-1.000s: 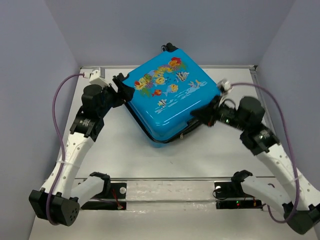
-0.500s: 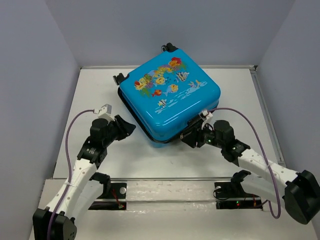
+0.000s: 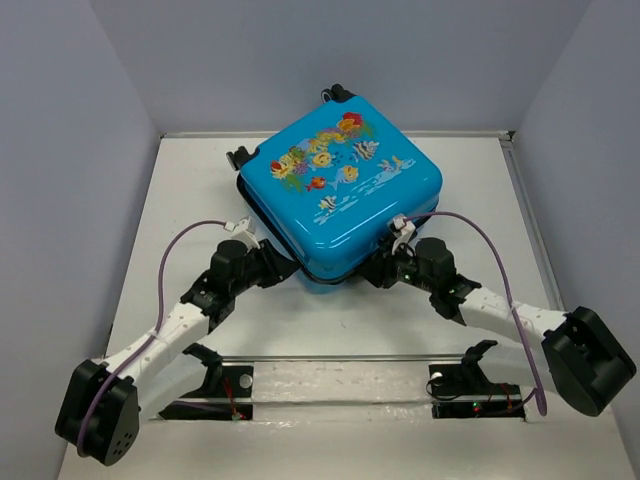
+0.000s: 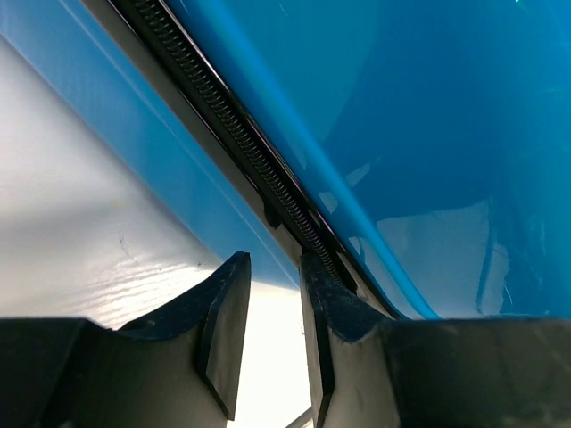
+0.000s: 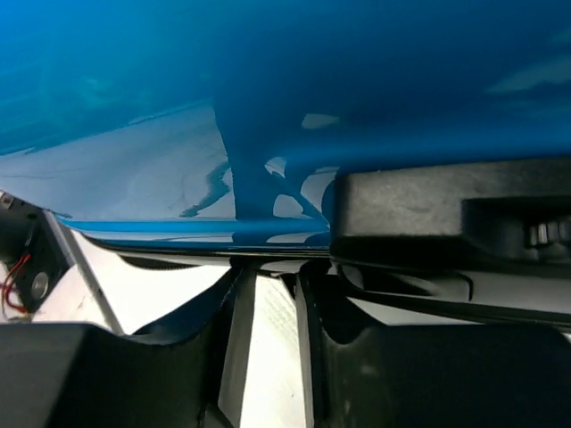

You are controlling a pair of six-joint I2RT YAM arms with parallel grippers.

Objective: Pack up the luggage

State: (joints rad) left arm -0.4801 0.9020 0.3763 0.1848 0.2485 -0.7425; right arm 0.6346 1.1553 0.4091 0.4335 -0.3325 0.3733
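Note:
The luggage (image 3: 340, 190) is a bright blue hard-shell case with a fish print, lying shut and flat on the white table (image 3: 180, 200). My left gripper (image 3: 287, 266) is at its near-left edge. In the left wrist view the jaws (image 4: 272, 263) stand narrowly apart with the case's lower shell and table between them. One fingertip (image 4: 321, 285) touches the black zip seam (image 4: 232, 116) of the luggage (image 4: 428, 134). My right gripper (image 3: 372, 270) is at the near-right edge. Its tips (image 5: 268, 275) reach the dark seam under the blue shell (image 5: 268, 89). Whether they pinch anything there is hidden.
Two black wheels (image 3: 340, 93) (image 3: 238, 157) stick out at the case's far side. A black plastic fitting (image 5: 446, 214) on the case sits right beside my right fingers. A metal rail (image 3: 330, 358) runs along the near table edge. Grey walls stand on three sides.
Both arms swung from the case's side corners down to its near edges. The left jaws narrowed. The right jaws opened, then narrowed again. The case stayed put.

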